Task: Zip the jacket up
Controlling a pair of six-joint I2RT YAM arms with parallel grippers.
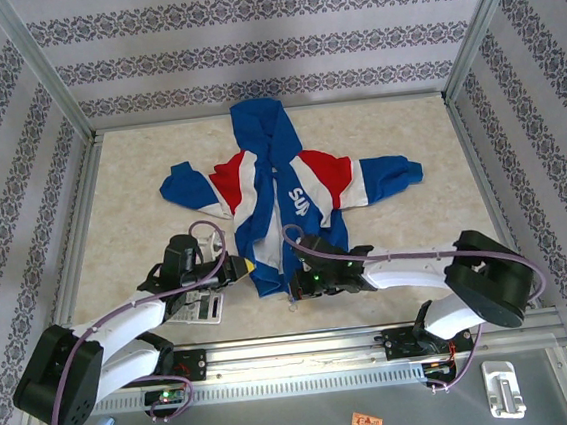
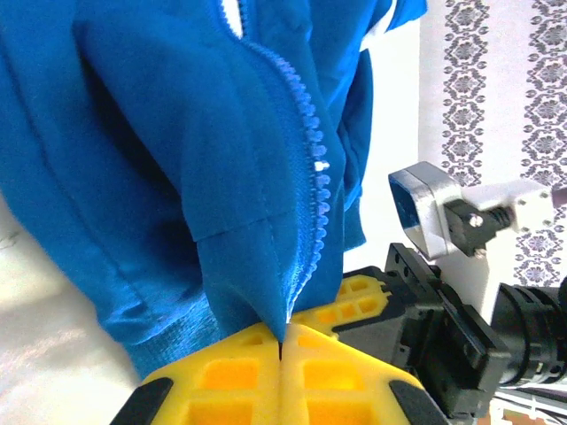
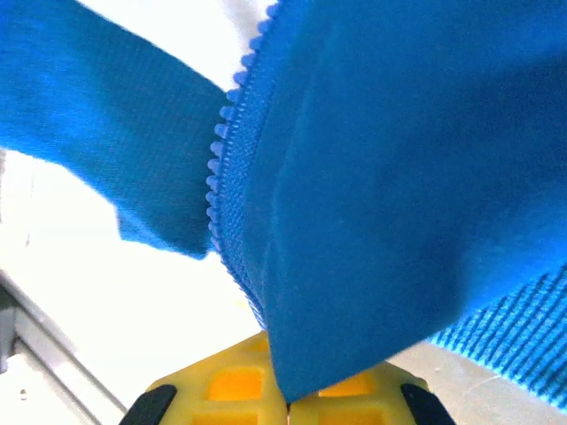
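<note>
Left tool point(image 2: 280, 341) and right tool point(image 3: 285, 398) are each pinched onto a hem corner of the jacket point(image 1: 291, 187), laid open at the centre of the worktop point(image 1: 130, 187). Step judged: bottom ends of the zipper point(image 2: 310, 177) secured; next, they must be mated precisely.

left arm point(image 1: 123, 323) and right arm point(image 1: 409, 266) angled inward, both jaws pressed together
</note>
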